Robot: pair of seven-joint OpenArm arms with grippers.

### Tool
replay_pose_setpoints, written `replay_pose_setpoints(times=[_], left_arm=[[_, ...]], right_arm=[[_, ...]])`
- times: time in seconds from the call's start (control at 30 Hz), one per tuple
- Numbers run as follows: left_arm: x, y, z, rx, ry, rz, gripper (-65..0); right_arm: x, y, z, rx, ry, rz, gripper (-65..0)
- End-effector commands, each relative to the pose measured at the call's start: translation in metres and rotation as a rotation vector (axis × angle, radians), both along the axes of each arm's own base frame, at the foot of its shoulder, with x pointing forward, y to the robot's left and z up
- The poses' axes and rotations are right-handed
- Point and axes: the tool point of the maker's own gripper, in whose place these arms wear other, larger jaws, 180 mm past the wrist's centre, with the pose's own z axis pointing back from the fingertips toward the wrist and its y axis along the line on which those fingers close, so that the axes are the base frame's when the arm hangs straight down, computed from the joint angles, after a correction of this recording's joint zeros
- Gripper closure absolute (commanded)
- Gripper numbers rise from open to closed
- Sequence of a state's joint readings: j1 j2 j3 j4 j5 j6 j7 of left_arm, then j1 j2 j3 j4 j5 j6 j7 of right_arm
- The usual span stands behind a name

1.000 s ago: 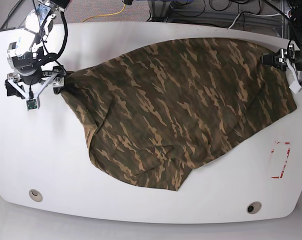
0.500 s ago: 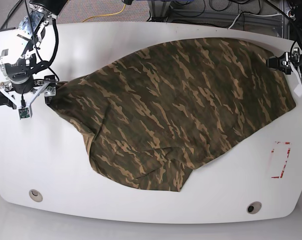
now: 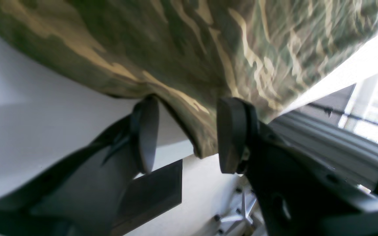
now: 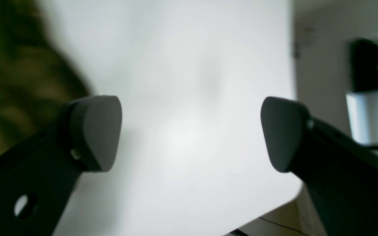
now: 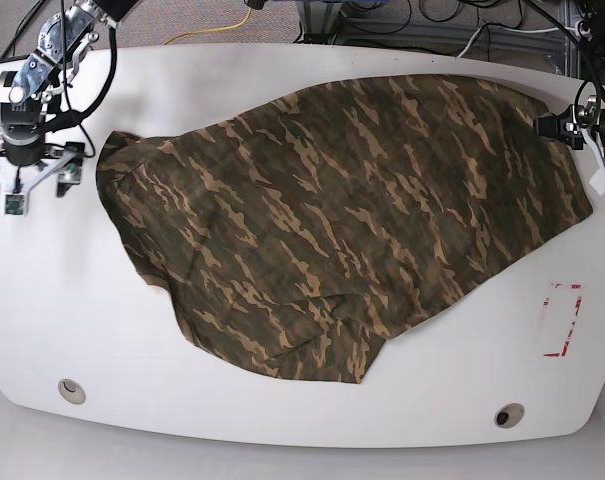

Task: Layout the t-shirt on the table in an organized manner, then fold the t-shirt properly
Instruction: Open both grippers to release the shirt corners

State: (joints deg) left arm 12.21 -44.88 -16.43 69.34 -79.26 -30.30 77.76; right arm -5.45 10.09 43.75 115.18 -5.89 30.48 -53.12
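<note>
The camouflage t-shirt [image 5: 352, 220] lies spread across the white table [image 5: 82, 300], with creases and a folded-under flap along its near edge. My right gripper [image 5: 30, 178] hovers at the table's far left, a short gap from the shirt's left corner. In the right wrist view it [image 4: 189, 134] stands wide open over bare table [image 4: 192, 82], the shirt [image 4: 11, 75] blurred off to the side. At the shirt's far right corner is my left gripper [image 5: 547, 123]. There the jaws [image 3: 184, 134] stand partly open around the cloth's hem [image 3: 192, 49], with a gap at one pad.
A red rectangular outline [image 5: 562, 320] marks the table at the right. Two small round holes [image 5: 71, 390] [image 5: 508, 415] sit near the front edge. Cables lie on the floor beyond the far edge. A chair base [image 3: 238, 209] shows past the table's rim.
My right gripper has drawn left and back, off the shirt's left corner, which now rests flat on the table. The left gripper has shifted slightly right.
</note>
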Motion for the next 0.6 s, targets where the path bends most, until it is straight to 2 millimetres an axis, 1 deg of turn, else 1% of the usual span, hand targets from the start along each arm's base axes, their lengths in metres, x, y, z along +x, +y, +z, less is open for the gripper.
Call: replay_pose_setpoints(times=[0.0, 0.07, 0.13, 0.17, 0.3, 0.43, 0.57], left_arm=[[0.013, 0.01, 0.017, 0.021, -0.053, -0.001, -26.9], [0.015, 0.009, 0.02, 0.022, -0.062, -0.004, -26.9], [0.023, 0.007, 0.027, 0.025, -0.096, -0.018, -26.9], [0.026, 0.006, 0.031, 0.027, -0.113, -0.022, -26.9], [0.036, 0.009, 0.044, 0.031, -0.175, -0.005, -26.9], [0.047, 0.006, 0.057, 0.001, -0.262, 0.044, -26.9], [0.06, 0.003, 0.082, -0.003, -0.389, 0.081, -26.8]], right_arm=[[0.012, 0.0, 0.019, -0.036, -0.049, 0.044, -65.0], [0.015, 0.003, 0.018, -0.039, -0.042, 0.067, -65.0], [0.016, 0.009, 0.015, -0.037, -0.026, 0.098, -65.0], [0.018, 0.015, 0.011, -0.033, -0.014, 0.124, -65.0], [0.028, 0.05, -0.004, 0.003, 0.02, 0.243, -65.0], [0.039, 0.082, -0.011, 0.058, 0.007, 0.32, -65.0], [0.052, 0.117, -0.014, 0.122, -0.017, 0.423, -65.0]])
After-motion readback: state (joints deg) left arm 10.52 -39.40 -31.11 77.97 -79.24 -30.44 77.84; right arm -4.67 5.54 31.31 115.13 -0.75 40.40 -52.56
